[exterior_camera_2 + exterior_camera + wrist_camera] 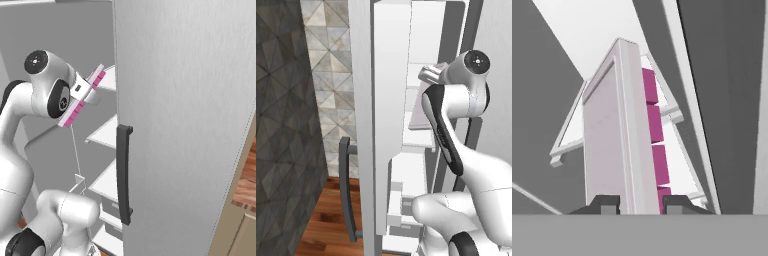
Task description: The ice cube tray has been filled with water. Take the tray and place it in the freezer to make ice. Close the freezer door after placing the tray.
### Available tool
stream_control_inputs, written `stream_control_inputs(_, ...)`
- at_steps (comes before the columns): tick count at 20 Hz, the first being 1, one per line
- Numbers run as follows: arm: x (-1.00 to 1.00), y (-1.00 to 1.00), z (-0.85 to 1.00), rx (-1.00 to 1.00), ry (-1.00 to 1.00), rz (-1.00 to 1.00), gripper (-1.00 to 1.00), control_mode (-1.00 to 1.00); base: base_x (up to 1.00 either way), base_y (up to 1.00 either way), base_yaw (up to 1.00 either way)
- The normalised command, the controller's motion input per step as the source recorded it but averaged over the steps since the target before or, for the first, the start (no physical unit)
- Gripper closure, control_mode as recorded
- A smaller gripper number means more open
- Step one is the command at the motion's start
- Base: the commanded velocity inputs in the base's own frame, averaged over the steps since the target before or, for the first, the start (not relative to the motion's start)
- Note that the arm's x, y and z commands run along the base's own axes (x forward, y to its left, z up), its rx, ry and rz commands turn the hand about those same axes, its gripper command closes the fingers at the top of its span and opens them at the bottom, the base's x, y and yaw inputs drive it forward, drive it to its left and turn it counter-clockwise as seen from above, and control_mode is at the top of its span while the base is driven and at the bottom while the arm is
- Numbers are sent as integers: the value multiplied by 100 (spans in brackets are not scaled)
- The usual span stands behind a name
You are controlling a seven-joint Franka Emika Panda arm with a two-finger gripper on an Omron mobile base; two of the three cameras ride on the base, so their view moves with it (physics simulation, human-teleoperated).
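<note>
My gripper (pixel 640 205) is shut on the ice cube tray (pixel 612 145), a pale slab with pink cells along one side. The two fingertips (pixel 604 204) pinch it around its middle. In the right base view the gripper (pixel 83 92) holds the tray (pixel 72 112) tilted, in front of the freezer's white shelves (pixel 106 134). In the left base view the tray (pixel 418 117) hangs at shelf height inside the open freezer (pixel 423 37), under the hand (pixel 428 76). The freezer door (pixel 388 125) stands open, seen edge-on, with its dark bar handle (pixel 346 192) on the outside.
The plain neighbouring door (pixel 190 125) with a dark handle (pixel 123 175) stands shut right beside the opening. A dark patterned wall (pixel 281 125) stands left of the open door, above wooden floor (pixel 321 220). Drawers (pixel 111 205) sit low in the freezer.
</note>
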Motion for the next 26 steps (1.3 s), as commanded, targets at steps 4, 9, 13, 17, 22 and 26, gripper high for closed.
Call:
stream_control_inputs(4,32,0,3,-1,0,0,100,-100,0,0,0)
stream_control_inputs(9,40,0,1,0,0,0,100,-100,0,0,0)
stream_control_inputs(13,38,0,10,0,0,0,100,-100,0,0,0)
stream_control_inputs(17,41,0,7,0,0,0,100,-100,0,0,0)
stream_control_inputs(22,46,0,5,0,2,0,100,-100,0,0,0)
stream_control_inputs(26,47,0,3,0,3,0,100,-100,0,0,0)
